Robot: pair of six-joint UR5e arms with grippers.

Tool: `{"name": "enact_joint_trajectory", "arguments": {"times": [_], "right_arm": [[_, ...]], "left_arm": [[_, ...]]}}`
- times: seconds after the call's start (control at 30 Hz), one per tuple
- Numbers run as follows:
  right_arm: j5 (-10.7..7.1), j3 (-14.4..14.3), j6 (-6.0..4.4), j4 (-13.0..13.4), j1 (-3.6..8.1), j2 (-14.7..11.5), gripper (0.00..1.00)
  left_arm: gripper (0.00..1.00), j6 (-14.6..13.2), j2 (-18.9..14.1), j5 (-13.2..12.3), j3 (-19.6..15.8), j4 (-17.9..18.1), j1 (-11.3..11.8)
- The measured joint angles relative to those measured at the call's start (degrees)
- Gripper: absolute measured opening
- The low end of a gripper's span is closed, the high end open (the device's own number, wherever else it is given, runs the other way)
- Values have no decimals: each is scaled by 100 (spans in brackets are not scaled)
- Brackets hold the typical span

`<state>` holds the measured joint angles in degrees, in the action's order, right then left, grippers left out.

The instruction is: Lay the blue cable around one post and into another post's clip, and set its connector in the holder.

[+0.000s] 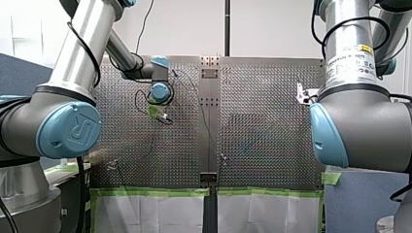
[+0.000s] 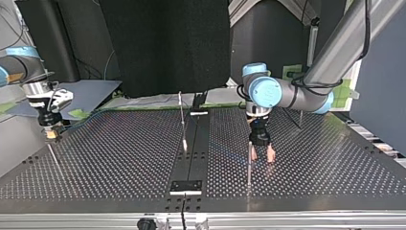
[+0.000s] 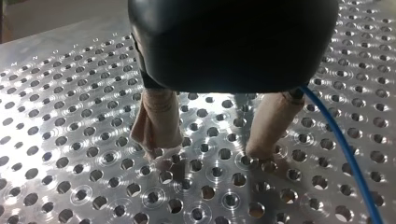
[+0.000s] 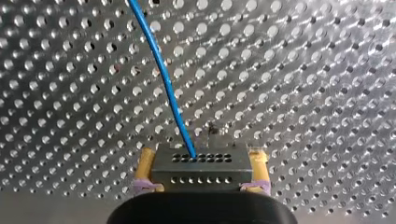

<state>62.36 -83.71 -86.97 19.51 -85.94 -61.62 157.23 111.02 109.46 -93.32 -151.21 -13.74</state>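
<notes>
Grippers differ in state. The left gripper [image 3: 210, 151] hangs low over the perforated table [image 3: 70, 140] with its two beige-padded fingers [image 3: 159, 126] spread apart and nothing between them; in the left wrist view the tips appear to meet the metal surface or sit just above it, and I cannot tell which. The blue cable [image 3: 343, 149] passes along the outer side of one of those fingers, clear of the gap. Seen from across the table, this gripper stands just beside a thin upright post [image 2: 249, 165] on the right half of the top view, with one finger close against the post. Whether the cable goes around that post cannot be made out. The right gripper [image 4: 201, 170] is clamped on the connector [image 4: 201, 163], a small grey metal block with two rows of holes, held on both sides by the yellow pads [image 4: 258, 163]. The cable leaves the top face of the block and runs away across the table ahead of the gripper. In the top view this gripper sits near the table's left edge, well apart from the left gripper. A second thin post [image 2: 182, 122] rises at the dark centre strip [image 2: 191, 158], between the two grippers. A small dark plate [image 2: 186, 187] with a pale edge lies on that strip.
</notes>
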Motion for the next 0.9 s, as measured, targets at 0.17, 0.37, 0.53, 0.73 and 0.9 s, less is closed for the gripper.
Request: {"name": "enact_joint_trajectory", "arguments": {"times": [0.17, 0.37, 0.53, 0.73, 0.9], "right_arm": [[35, 5, 6, 28, 8, 3, 0], [84, 16, -100, 167, 11, 6, 0], [138, 44, -183, 215, 12, 13, 0], [201, 49, -208, 202, 15, 21, 0], [226, 54, -216, 195, 11, 27, 0]], "left_arm": [[100, 0, -1, 0, 0, -1, 0], [100, 0, -2, 0, 0, 2, 0], [100, 0, -1, -8, 0, 3, 0], [100, 0, 0, -23, 0, 3, 0], [100, 0, 1, -26, 0, 3, 0]]}}
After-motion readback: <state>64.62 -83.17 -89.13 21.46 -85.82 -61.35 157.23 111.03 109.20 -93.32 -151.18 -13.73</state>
